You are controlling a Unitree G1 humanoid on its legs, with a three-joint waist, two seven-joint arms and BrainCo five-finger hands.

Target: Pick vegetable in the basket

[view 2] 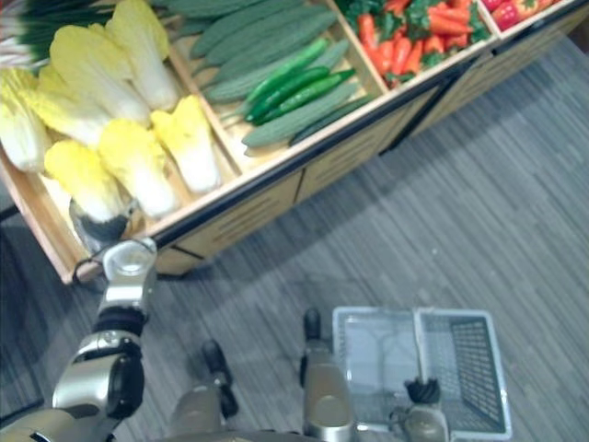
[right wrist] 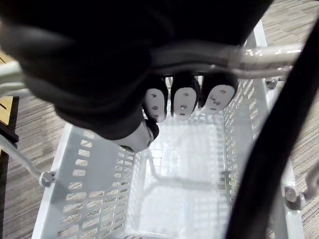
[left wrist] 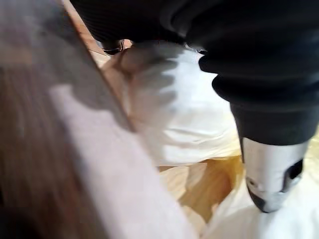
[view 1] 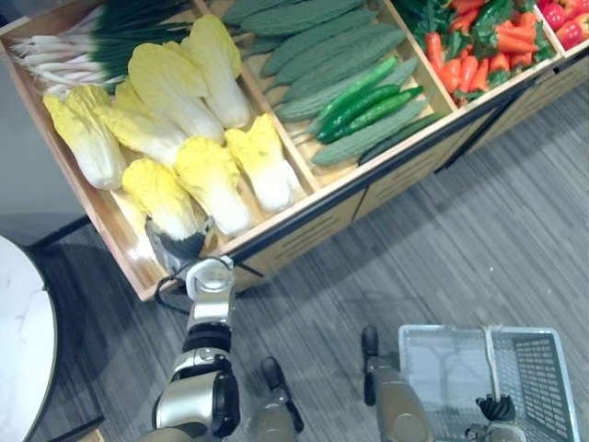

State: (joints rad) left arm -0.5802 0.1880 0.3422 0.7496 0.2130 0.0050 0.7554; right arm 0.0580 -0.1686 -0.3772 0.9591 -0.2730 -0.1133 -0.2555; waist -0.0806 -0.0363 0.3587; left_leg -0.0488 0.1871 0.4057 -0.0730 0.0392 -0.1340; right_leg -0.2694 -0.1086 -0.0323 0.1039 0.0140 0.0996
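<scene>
Basket handle [right wrist: 269,52] was clamped by the curled right hand [right wrist: 184,102]. Closure of the left hand [view 1: 180,246] at the cabbage [view 1: 164,191] had not begun. A snag on the crate rim [view 1: 276,219] was risked.

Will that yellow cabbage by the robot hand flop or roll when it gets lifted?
Probably not floppy: the cabbage looks like a tight, thick head. Its leafy yellow end may bend slightly. Its rounded, tapered shape could roll if nudged, though neighbouring cabbages lie close beside it.

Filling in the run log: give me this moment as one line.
left robot hand: at cabbage in crate | right robot hand: curled round handle | basket: empty
</scene>
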